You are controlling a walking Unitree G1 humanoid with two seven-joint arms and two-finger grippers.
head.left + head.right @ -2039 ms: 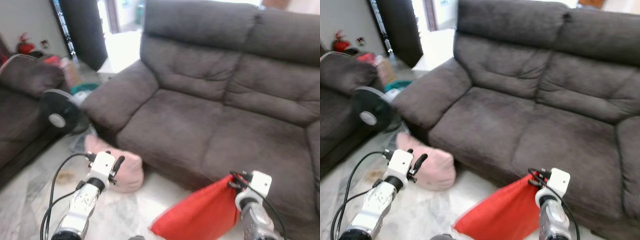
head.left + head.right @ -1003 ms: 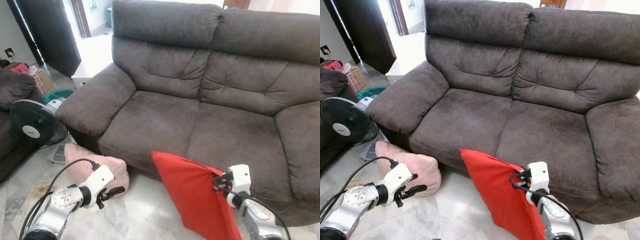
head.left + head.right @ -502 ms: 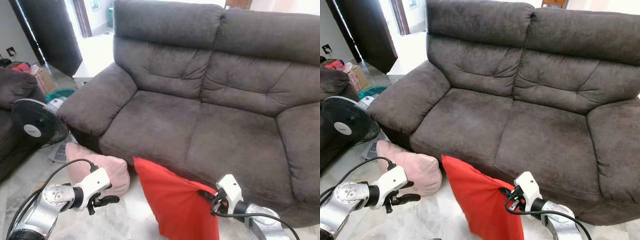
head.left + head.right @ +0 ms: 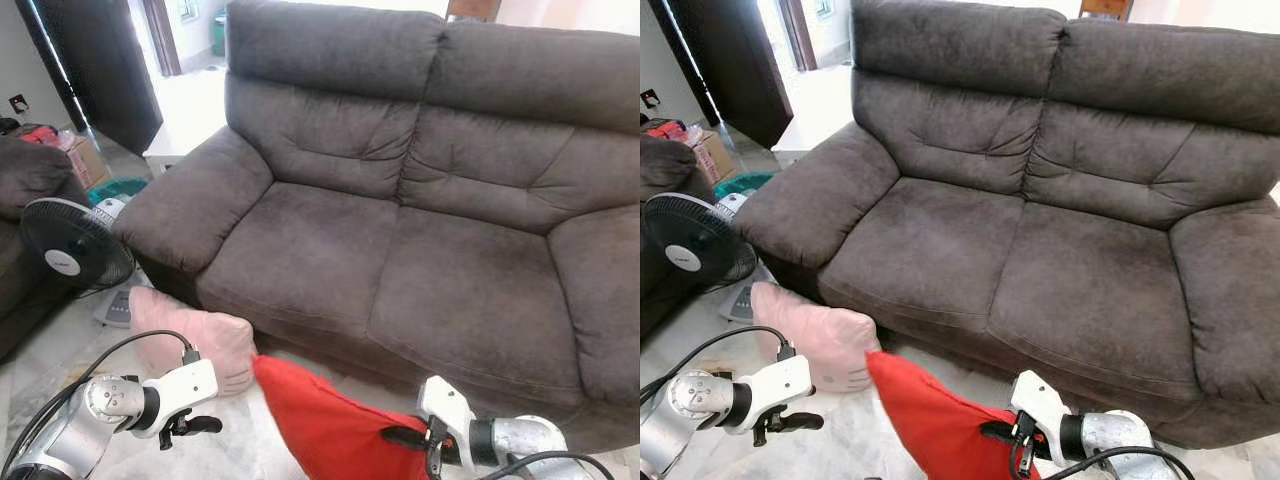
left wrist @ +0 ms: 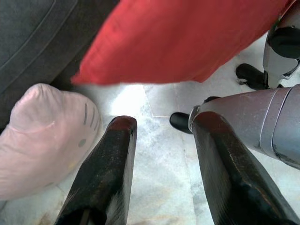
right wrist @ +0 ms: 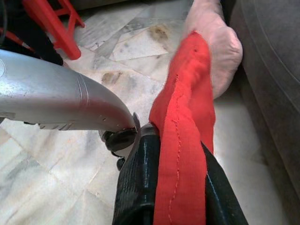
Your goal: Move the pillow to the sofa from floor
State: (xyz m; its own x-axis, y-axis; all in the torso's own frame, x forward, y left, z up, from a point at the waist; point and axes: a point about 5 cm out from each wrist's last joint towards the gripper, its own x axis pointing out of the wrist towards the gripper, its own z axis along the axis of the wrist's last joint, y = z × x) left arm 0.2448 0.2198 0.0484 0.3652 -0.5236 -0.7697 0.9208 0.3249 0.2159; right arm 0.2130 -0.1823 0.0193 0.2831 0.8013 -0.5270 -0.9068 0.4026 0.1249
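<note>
Red pillow [image 4: 330,430]: clamped by one edge between the fingers of the right gripper [image 6: 171,187], held low above the marble floor [image 5: 154,154] just in front of the sofa's front edge, not on the seat. Sofa [image 4: 400,230]: dark brown, two seats. Left gripper [image 5: 159,140]: fingers spread apart, grasping nothing, hovering over the floor beside the pink pillow [image 4: 190,340]. Pink pillow: on the floor against the sofa's left front corner, near the red pillow's corner. Black fan [image 4: 70,255]: standing on the floor left of the sofa's armrest.
</note>
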